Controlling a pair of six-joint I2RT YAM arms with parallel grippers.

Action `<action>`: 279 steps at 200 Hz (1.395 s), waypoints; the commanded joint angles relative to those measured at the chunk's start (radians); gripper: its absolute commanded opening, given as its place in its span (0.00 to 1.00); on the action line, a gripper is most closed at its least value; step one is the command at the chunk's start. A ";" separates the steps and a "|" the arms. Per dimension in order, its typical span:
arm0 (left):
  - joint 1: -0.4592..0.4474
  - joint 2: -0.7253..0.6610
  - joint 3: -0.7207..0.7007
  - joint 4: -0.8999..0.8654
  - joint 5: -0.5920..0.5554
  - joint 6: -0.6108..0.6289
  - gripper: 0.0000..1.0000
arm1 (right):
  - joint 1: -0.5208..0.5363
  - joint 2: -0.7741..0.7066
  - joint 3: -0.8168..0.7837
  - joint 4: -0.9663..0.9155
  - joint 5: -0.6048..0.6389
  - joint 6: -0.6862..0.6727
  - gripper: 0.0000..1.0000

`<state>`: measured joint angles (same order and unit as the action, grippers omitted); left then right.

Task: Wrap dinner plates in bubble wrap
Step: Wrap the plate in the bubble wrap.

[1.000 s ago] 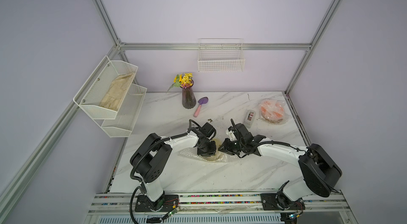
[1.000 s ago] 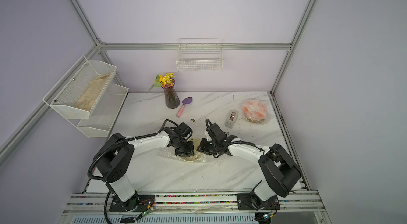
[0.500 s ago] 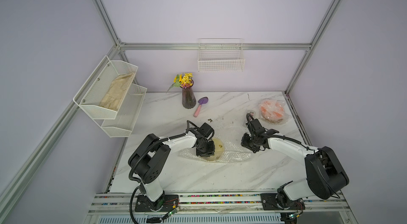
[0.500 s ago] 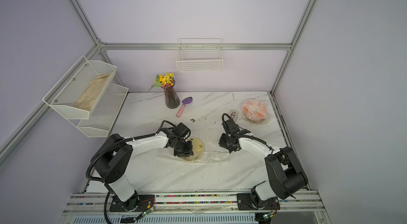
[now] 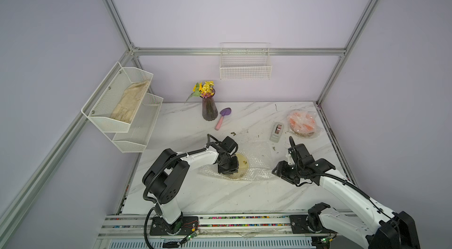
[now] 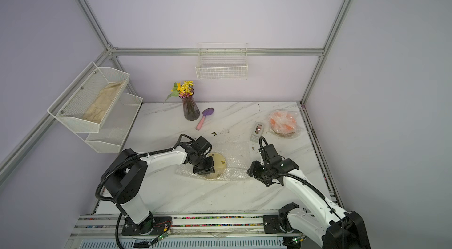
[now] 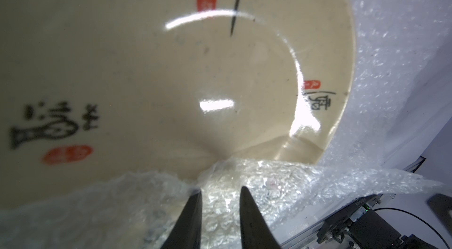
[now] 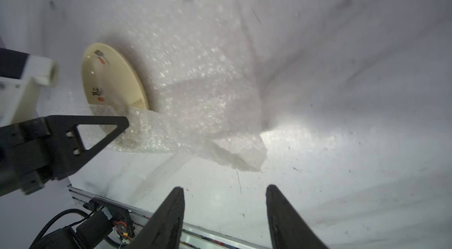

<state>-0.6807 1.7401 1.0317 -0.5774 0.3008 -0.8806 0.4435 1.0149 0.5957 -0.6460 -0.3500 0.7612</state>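
**Top views, centre.** The cream plate (image 5: 241,162) lies on the bubble wrap (image 5: 260,159) on the worktop (image 5: 195,194). One strip of the sheet is folded over the plate's lower edge. My left end effector (image 7: 221,190) stands on that fold, jaws nearly together, with a pleat of wrap pinched between them.

**Change.** A second ago my right end effector (image 5: 277,173) worked beside the left one, over the plate. It now sits right of centre, just clear of the sheet's loose corner, jaws wide apart and empty. The sheet, then bunched at the plate, now stretches out to the right. I judge that the sheet has been drawn flat and let go. Most of the plate is bare, and the folding over is yet to be done. At upper right an orange plate (image 5: 302,123) sits wrapped in its own sheet, beside a grey tape dispenser (image 5: 277,131).

**Unclear.** My left wrist hides the cream plate's left part in both top views. I cannot tell whether the pinch takes the rim as well as the wrap. A third plate cannot be made out.
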 commanded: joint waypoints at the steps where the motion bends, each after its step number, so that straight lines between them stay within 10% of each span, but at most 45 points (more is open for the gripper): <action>1: 0.011 0.044 -0.059 -0.070 -0.057 -0.012 0.28 | 0.003 0.010 -0.054 0.141 -0.050 0.109 0.60; 54: 0.015 0.047 -0.059 -0.073 -0.055 -0.008 0.27 | 0.001 0.130 -0.177 0.435 0.043 0.217 0.53; 122: 0.018 0.045 -0.059 -0.072 -0.052 0.003 0.26 | 0.003 0.099 -0.122 0.401 0.099 0.196 0.00; 209: 0.018 0.043 -0.060 -0.052 -0.048 0.001 0.20 | 0.383 0.378 0.177 0.598 0.103 0.307 0.00; 279: 0.043 -0.132 -0.007 -0.114 -0.112 -0.007 0.19 | 0.453 0.669 0.165 0.766 0.087 0.362 0.00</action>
<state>-0.6662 1.7172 1.0264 -0.6044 0.2756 -0.8803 0.8951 1.6665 0.7738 0.0872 -0.2779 1.0889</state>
